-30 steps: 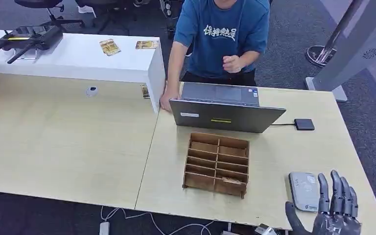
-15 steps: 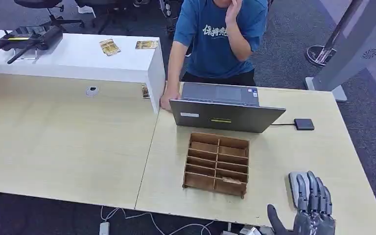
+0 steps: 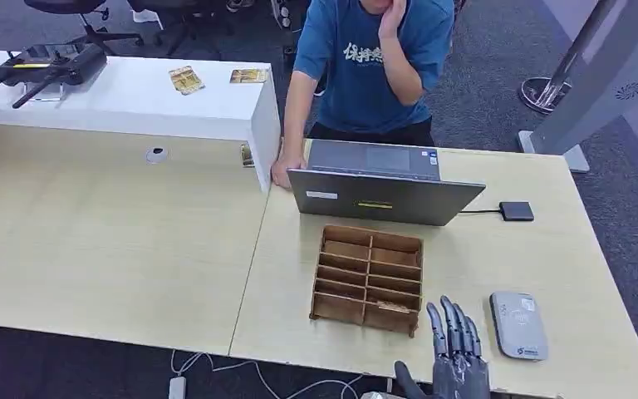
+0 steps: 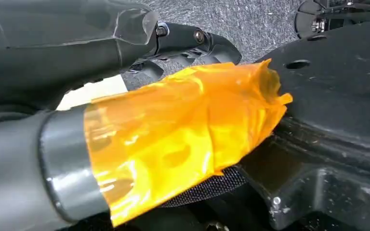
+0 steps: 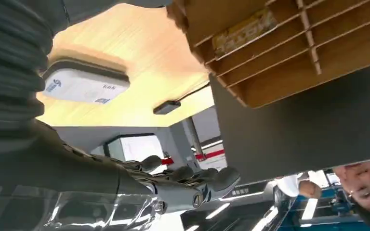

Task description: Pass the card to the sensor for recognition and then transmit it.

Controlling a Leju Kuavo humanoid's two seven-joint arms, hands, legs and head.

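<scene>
While right hand [image 3: 457, 353] hovers, apparently empty.

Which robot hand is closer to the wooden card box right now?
Right. The right hand is raised just beside the wooden card box's near right corner. The left hand hangs over grey carpet, with no box near it.
</scene>
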